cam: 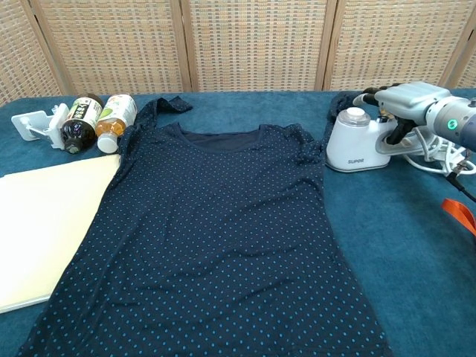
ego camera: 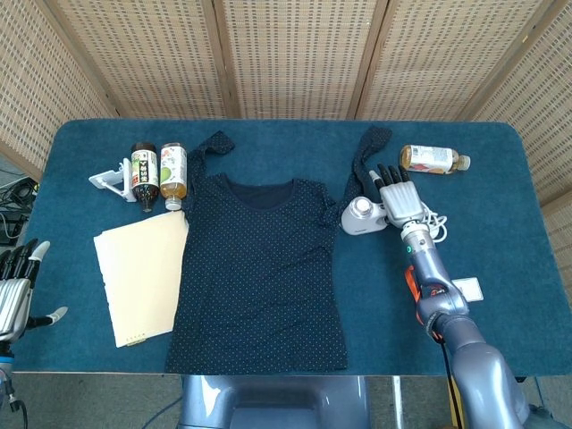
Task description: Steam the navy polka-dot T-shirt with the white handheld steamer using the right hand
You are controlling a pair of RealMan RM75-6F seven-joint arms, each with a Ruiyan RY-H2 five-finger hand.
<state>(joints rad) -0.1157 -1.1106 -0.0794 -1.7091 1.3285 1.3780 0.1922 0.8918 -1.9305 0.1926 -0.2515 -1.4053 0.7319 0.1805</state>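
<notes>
The navy polka-dot T-shirt (ego camera: 259, 268) (cam: 216, 238) lies flat in the middle of the blue table, neck toward the far side. The white handheld steamer (ego camera: 360, 215) (cam: 355, 143) stands just off its right sleeve, handle pointing right. My right hand (ego camera: 399, 201) (cam: 405, 100) lies over that handle with the fingers stretched toward the steamer's head and the thumb hanging beside the handle; it does not visibly grip it. My left hand (ego camera: 15, 293) hovers off the table's front left corner, fingers spread, holding nothing.
Two drink bottles (ego camera: 158, 172) and a white clip stand (ego camera: 110, 180) lie at the back left, above a cream folder (ego camera: 143, 273). Another bottle (ego camera: 433, 159) lies behind the steamer. The steamer's white cord (cam: 439, 152), an orange strap (cam: 460, 212) and a small white card (ego camera: 466, 288) lie to the right.
</notes>
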